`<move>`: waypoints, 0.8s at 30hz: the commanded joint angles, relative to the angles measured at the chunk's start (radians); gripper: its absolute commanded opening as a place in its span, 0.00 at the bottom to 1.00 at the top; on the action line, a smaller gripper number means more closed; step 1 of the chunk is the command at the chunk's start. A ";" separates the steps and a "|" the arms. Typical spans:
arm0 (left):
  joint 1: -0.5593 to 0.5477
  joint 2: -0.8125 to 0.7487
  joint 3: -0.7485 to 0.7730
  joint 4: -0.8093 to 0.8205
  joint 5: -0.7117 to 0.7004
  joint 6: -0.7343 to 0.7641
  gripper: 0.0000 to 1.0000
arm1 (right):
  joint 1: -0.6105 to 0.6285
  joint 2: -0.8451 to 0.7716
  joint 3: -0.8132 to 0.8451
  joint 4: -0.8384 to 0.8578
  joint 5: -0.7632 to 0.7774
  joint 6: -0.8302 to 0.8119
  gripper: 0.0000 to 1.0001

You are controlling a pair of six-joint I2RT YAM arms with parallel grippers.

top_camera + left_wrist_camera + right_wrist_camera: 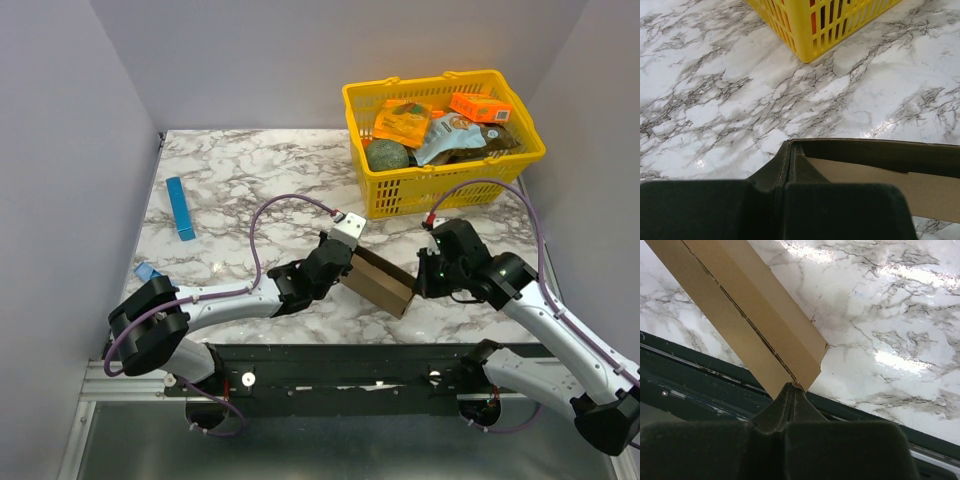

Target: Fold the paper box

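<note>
Two grippers share one load at this moment. The paper box (pixel 380 281) sits between them, low over the marble table (pixel 250 180), but I cannot tell whether its underside touches the surface. The left gripper (pixel 338 262) is pinched tight on one end of the box, and the right gripper (pixel 424 272) is pinched tight on the opposite end. Each pair of jaws leaves room for nothing more than a thickness of cardboard.

From the left wrist, the fingertips bite a corner of the box rim. Just past them the box is open, with dark inner walls and a paler panel lying inside. Further ahead of this gripper stands the yellow basket (pixel 445 140), well apart from the box. From the right wrist, the fingertips meet on the end corner of the box, and the long body runs away from them up and to the left. A dark seam line runs along it between two panels.

In my judgement the main part is done: the sheet is already raised into a long rectangular body with standing sides. What seems to be left is the closing. The end at the left gripper looks open, so flaps there probably need tucking. The seam near the right gripper perhaps needs pressing flat, because it does not look fully flush.
</note>
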 commanded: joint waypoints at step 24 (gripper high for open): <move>-0.038 0.134 -0.053 -0.332 0.163 -0.049 0.00 | 0.007 -0.048 -0.018 0.013 -0.083 -0.007 0.01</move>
